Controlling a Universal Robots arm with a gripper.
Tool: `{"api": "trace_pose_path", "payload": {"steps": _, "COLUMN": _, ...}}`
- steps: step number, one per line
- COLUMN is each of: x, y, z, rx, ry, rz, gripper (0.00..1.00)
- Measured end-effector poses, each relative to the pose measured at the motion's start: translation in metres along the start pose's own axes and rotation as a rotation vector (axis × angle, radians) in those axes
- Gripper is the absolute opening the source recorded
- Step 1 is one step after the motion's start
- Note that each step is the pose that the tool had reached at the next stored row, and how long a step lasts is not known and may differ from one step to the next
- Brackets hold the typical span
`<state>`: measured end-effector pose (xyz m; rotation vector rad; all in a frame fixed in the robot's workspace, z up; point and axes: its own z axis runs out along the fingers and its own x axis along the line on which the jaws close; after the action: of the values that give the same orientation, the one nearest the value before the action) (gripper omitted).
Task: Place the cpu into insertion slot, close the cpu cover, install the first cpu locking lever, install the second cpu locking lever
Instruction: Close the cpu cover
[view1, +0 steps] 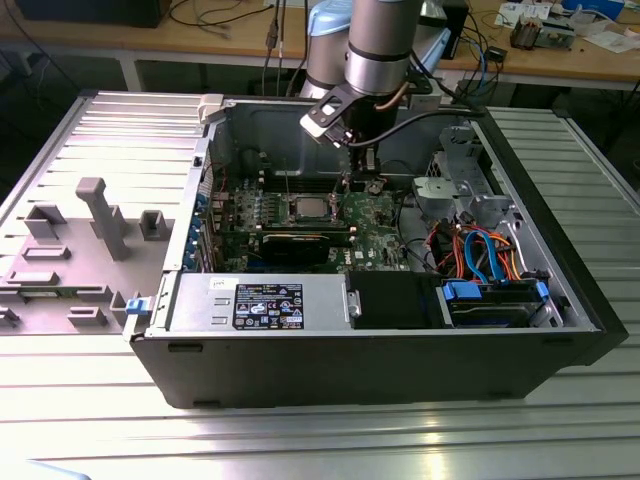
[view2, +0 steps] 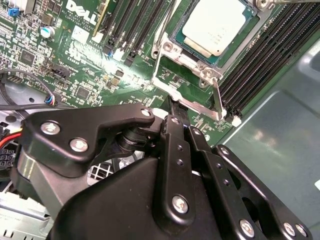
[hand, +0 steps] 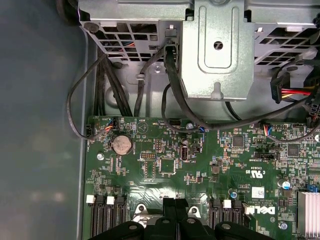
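Fingers (view2: 172, 135) pressed together, nothing visible between them. The gripper (view2: 174, 106) sits at the edge of the cpu cover (view2: 187, 95) and seems to touch it. The cover looks tilted up off the socket on the side nearest the fingers, though I cannot be sure. Just beyond, the cpu (view2: 220, 22) lies seated in the insertion slot (view2: 167, 47), with memory slots (view2: 265, 55) alongside.

Judgement: placing is done and closing the cover is the step in hand. It calls for a steady push that lays the frame flat over the chip without nudging it.

The gripper body hides the cover's near edge. The locking levers are hard to tell from the frame.
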<state>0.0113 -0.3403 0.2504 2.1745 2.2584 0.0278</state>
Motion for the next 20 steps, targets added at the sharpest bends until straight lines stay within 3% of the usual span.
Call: {"api": "trace_pose_path", "payload": {"steps": 20, "x": 0.0004, "y": -0.0099, "z": -0.0002, "rx": 0.0000, "ry": 0.0000, "rz": 0.000, "gripper": 0.11}}
